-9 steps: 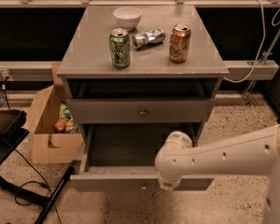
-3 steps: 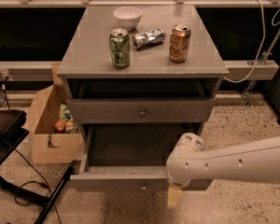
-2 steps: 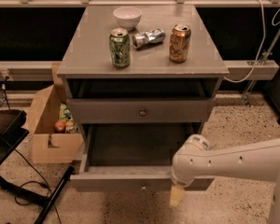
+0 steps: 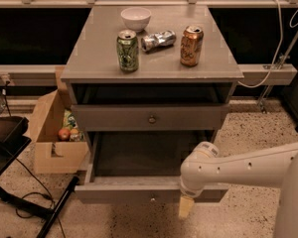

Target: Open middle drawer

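The middle drawer (image 4: 120, 193) is pulled far out of the grey cabinet. Its bare inside (image 4: 139, 155) shows, and its small knob (image 4: 152, 199) sits at the centre of the front. The taller top drawer front (image 4: 114, 118) above it is closed. The lowest drawer is hidden under the open one. My gripper (image 4: 186, 208) hangs from the white arm (image 4: 238, 170) in front of the drawer's right end. It points down at the floor, right of the knob, with nothing seen in it.
On the cabinet top (image 4: 94, 48) stand a green can (image 4: 127, 50), an orange can (image 4: 191, 45), a crushed can (image 4: 158, 39) and a white bowl (image 4: 136, 18). A cardboard box (image 4: 47, 135) and black gear (image 4: 5, 143) are on the left.
The arm has shifted a little to the right and the gripper has dropped below the drawer front. The middle drawer stays pulled out as before.
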`<state>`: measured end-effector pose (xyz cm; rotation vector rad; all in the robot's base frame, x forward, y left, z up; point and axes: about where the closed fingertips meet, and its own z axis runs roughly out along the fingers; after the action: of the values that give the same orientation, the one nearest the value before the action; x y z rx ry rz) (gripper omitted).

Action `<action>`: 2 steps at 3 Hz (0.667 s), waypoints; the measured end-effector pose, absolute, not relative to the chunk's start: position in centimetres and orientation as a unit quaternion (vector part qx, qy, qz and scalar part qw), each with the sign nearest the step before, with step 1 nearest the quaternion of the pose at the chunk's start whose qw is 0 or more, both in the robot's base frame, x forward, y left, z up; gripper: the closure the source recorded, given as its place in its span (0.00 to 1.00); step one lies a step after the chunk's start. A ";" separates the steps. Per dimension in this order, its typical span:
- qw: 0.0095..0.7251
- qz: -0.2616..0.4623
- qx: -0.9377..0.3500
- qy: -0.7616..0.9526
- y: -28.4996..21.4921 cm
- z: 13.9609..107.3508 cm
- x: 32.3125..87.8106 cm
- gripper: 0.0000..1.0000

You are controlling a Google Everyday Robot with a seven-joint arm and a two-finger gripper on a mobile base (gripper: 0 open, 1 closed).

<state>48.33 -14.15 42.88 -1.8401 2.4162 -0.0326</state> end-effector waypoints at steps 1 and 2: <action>0.005 0.019 -0.598 0.801 -14.5 39.4 47.6 0.32; -0.030 0.026 -0.594 0.803 -15.5 38.7 45.4 0.53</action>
<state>45.40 -15.46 38.66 -1.9038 2.5738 0.0820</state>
